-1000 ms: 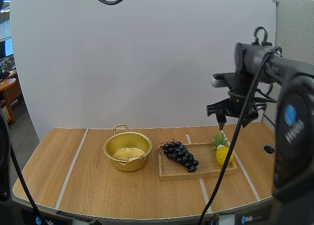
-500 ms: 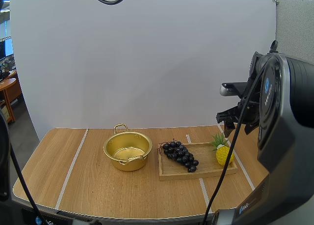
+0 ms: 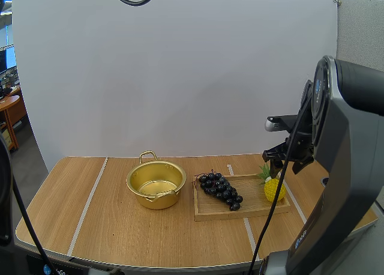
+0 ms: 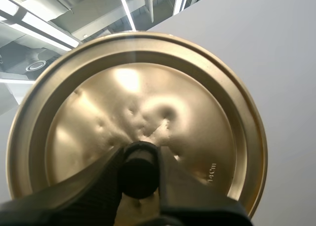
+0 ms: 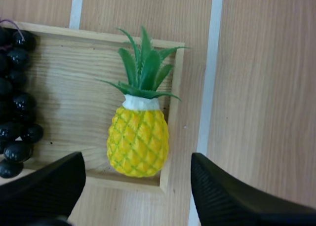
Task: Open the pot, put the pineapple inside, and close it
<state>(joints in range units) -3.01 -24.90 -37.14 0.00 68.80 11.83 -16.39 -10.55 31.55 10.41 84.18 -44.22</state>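
The wooden table [image 3: 90, 227] carries the uncovered pot [image 3: 156, 184] and a wooden tray [image 3: 240, 210]. My right gripper [image 3: 277, 166] hangs with its fingers spread wide and nothing between them. The pineapple [image 5: 138, 139] lies directly below it at the tray's end (the grapes [image 3: 221, 190] lie off to its left). My left gripper [image 4: 140, 162] pinches the lid [image 4: 207, 107] by its black knob [image 4: 139, 184].

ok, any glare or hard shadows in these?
Left wrist view: bright hotspots on the lid's dented gold face. High view: mild sheen inside the pot, shadows on the table soft. Right wrist view: pineapple evenly lit, no glare.
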